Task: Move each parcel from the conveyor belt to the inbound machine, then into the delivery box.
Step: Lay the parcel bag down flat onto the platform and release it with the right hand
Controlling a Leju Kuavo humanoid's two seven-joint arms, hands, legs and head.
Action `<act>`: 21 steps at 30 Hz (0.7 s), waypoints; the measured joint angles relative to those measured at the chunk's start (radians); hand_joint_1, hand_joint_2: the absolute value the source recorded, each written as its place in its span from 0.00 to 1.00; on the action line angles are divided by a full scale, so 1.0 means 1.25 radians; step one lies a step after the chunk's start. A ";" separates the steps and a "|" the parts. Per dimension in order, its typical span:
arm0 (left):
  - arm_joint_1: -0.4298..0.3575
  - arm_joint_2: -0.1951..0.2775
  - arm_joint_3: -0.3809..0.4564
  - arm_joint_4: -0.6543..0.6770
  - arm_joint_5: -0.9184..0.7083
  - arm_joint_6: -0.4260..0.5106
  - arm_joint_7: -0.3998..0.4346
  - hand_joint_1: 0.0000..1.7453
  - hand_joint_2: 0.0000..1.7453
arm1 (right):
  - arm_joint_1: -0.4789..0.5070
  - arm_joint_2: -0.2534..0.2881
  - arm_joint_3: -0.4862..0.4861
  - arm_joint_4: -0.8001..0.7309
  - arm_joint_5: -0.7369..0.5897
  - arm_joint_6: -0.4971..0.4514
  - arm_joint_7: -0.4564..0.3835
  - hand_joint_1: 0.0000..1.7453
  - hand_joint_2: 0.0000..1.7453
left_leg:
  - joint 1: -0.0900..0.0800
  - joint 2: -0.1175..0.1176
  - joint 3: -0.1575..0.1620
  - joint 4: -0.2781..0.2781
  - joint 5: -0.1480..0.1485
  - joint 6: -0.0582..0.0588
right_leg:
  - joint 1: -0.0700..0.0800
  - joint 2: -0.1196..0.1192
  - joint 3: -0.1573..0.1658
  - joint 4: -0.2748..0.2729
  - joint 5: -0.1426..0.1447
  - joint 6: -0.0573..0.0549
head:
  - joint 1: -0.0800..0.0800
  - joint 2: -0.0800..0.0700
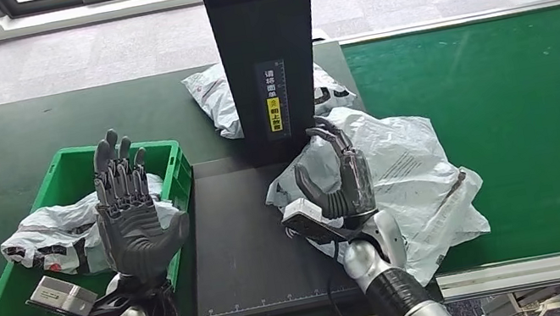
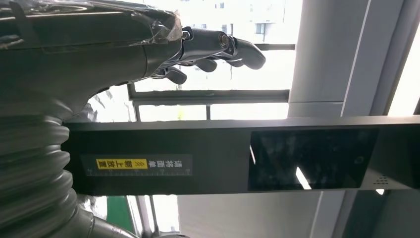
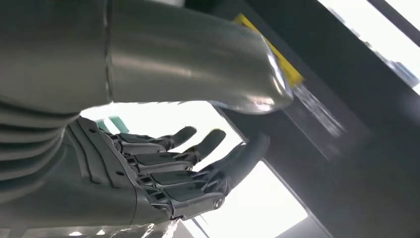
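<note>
Parcel half on belt, right hand nearest

Parcel (image 1: 399,172) lies across the conveyor belt (image 1: 505,86) edge and the inbound machine (image 1: 247,241) plate, just behind the right hand (image 1: 337,183), whose fingers are apart, holding nothing. Left hand (image 1: 129,209) is open, empty, raised over the delivery box (image 1: 9,306).

my head camera is looking down from above; both wrist cameras are peering upward, close in, sharing the black scanner column (image 1: 265,49).
</note>
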 joint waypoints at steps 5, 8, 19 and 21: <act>-0.014 0.000 -0.037 0.016 -0.087 0.045 0.014 0.00 1.00 | 0.106 -0.002 -0.022 -0.331 0.062 -0.002 -0.012 0.00 0.00 | 0.000 0.000 -0.001 0.000 0.000 0.000 | -0.001 -0.001 -0.002 0.000 0.000 0.000 | 0.000 0.000; -0.047 -0.001 -0.064 0.054 -0.121 0.064 0.026 0.00 1.00 | 0.138 -0.008 -0.042 -0.505 0.067 -0.002 -0.013 0.00 0.00 | -0.001 0.001 -0.001 0.001 -0.001 0.001 | -0.001 0.000 -0.002 0.000 0.000 0.001 | 0.000 0.000; -0.149 -0.018 -0.120 0.201 -0.278 0.122 0.099 0.00 1.00 | 0.184 -0.016 -0.115 -0.745 0.027 -0.001 -0.011 0.00 0.00 | -0.001 0.002 0.000 0.001 0.000 0.001 | -0.001 0.002 -0.001 0.000 0.001 0.001 | 0.000 0.000; -0.193 -0.029 -0.139 0.281 -0.345 0.158 0.139 0.00 1.00 | 0.187 -0.016 -0.133 -0.751 0.012 -0.001 -0.011 0.00 0.00 | -0.001 0.002 0.000 0.001 0.000 0.001 | -0.001 0.001 -0.001 0.000 0.001 0.001 | 0.000 0.000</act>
